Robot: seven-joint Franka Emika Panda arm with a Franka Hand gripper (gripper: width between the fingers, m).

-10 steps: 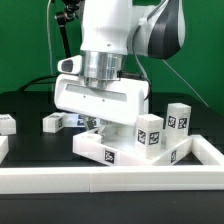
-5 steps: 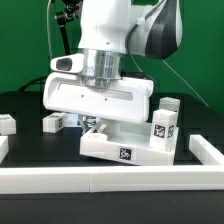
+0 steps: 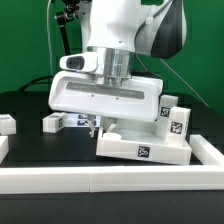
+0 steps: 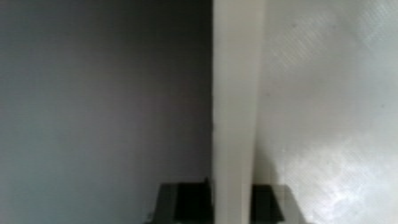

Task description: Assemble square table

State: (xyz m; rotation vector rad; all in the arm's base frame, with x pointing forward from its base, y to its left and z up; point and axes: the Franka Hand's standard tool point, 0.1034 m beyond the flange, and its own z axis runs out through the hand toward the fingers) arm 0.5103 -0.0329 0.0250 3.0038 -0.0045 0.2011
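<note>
The white square table top (image 3: pixel 140 146) is tilted, its left end raised off the black table, with a tag on its front edge. My gripper (image 3: pixel 100 126) is shut on its raised rim at the exterior view's left end. In the wrist view the rim (image 4: pixel 237 100) runs straight between my dark fingertips (image 4: pixel 183 200), with the gripper (image 4: pixel 228 202) closed on it. Two white block legs (image 3: pixel 178 122) (image 3: pixel 168 102) stand upright at the top's right side; I cannot tell whether they are fixed to it. Two more legs (image 3: pixel 52 122) (image 3: pixel 7 123) lie loose at the exterior view's left.
A long white rail (image 3: pixel 110 180) borders the black surface along the front and turns up at the right end (image 3: pixel 208 148). The arm's broad white wrist body (image 3: pixel 105 95) hides the middle of the table behind it.
The table top has swung and slid toward the exterior view's right with my gripper on its rim. The tagged leg at its right side has moved right with it. The loose legs at the left stayed put.
</note>
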